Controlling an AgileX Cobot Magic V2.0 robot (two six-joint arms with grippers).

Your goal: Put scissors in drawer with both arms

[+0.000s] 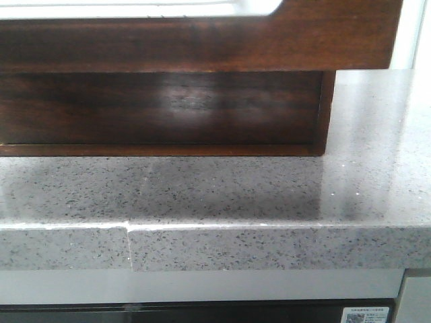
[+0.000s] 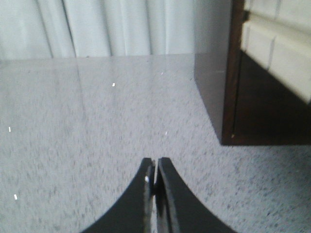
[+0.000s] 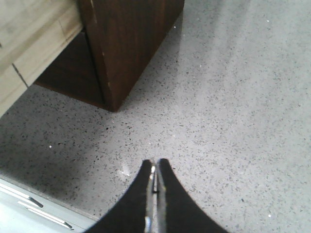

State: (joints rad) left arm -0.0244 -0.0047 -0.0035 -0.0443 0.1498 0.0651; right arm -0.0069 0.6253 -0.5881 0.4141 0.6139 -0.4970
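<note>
My left end effector (image 2: 155,180) and right end effector (image 3: 155,180) are both clenched empty above the speckled surface (image 1: 269,195), each near the cabinet (image 1: 202,47).

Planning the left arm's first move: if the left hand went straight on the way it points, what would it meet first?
Probably nothing soon: the left hand, shut and empty, points along bare speckled countertop toward the pale curtain. The dark wooden cabinet sits off to the side of that line, though depth is unclear.
</note>
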